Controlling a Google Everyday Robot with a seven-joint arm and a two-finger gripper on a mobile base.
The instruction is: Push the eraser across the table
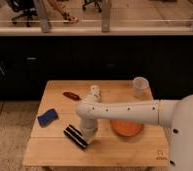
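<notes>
**Inspector:** Eraser [75, 136], position?
**Arm:** On the table [50, 152], front-left part of the plank top, lying at a slant.
**Inspector:** Your gripper [87, 133]?
**Arm:** Lowered at the eraser's right end, touching it or just beside it; I cannot tell which. Whether my jaws are released or clenched, I cannot tell.
**Inspector:** Other items?
**Arm:** Blue pad [47, 117] to the left, near the edge. Dark red object [71, 95] towards the rear. Orange dish [126, 128] right of my wrist. Pale cup [139, 86] at the far right corner.
</notes>
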